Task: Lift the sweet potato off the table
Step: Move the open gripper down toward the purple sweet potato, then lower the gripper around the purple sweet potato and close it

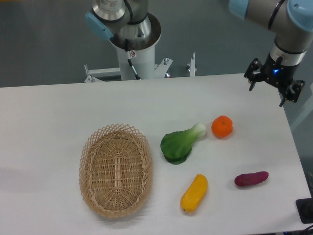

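Note:
The sweet potato (251,178) is a small dark reddish-purple tuber lying on its side on the white table (49,122), near the front right edge. My gripper (267,93) hangs over the table's far right corner, well behind and above the sweet potato. Its two black fingers are spread, so it is open, with nothing between them.
A yellow-orange oblong vegetable (194,193) lies left of the sweet potato. A round orange fruit (222,126) and a green leafy vegetable (182,143) sit mid-table. An oval wicker basket (116,169) stands at the left. The arm's base column (135,49) rises behind the table.

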Controlling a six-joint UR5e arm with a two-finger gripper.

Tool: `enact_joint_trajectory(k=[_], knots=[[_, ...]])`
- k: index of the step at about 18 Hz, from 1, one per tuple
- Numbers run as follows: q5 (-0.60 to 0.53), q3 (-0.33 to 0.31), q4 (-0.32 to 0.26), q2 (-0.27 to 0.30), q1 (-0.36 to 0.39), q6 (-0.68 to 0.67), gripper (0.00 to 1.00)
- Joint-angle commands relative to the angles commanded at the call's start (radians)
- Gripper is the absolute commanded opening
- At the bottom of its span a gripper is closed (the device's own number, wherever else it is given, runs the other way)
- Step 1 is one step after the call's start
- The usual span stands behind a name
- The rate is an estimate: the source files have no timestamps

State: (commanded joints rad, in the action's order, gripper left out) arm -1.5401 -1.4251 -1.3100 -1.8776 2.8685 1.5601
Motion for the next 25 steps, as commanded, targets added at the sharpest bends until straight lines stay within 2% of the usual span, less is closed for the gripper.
enact_joint_trajectory(k=[3, 12, 14, 16, 19, 20, 23, 25], knots=[[0.000, -0.006, 0.025, -0.002, 0.000, 0.000, 1.00], [0.000, -0.012, 0.034, -0.037, 0.002, 0.000, 1.00], [0.003, -0.009, 0.075, -0.054, 0.002, 0.002, 1.00], [0.006, -0.008, 0.136, -0.101, -0.014, 0.000, 1.00], [0.006, 0.009, 0.270, -0.198, -0.041, 0.000, 1.00], [0.006, 0.021, 0.296, -0.227, -0.043, 0.002, 1.00], [0.038, 0.078, 0.305, -0.297, -0.048, 0.005, 1.00], [0.046, 0.093, 0.327, -0.325, -0.070, 0.006, 1.00]])
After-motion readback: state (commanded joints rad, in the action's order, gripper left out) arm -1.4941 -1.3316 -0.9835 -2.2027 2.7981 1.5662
